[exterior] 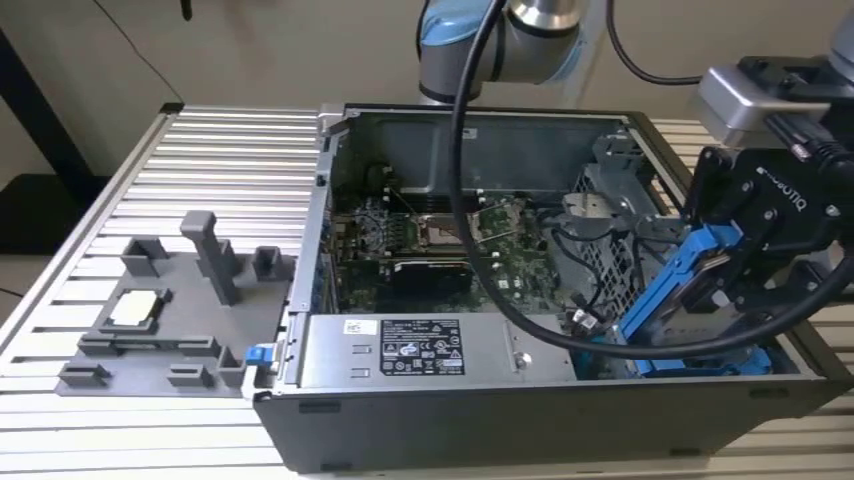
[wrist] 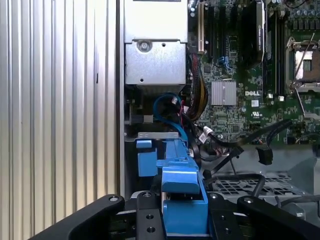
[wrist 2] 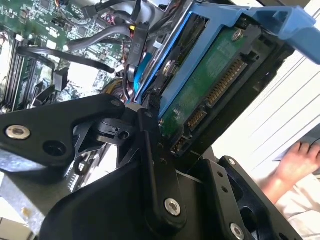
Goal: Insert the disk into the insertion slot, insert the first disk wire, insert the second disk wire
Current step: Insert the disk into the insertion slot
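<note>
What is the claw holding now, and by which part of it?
The claw holds the disk, shut on its blue carrier bracket near the connector end. The disk is tilted, by the insertion slot.

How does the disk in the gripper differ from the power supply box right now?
The disk hangs tilted, clamped in the gripper over the end of the case at the exterior view's right; the power supply box lies flat inside the case. The disk is a thin slab in a blue carrier; the power supply box is bulkier, bare grey with a black-and-white sticker. Both are rectangular.
</note>
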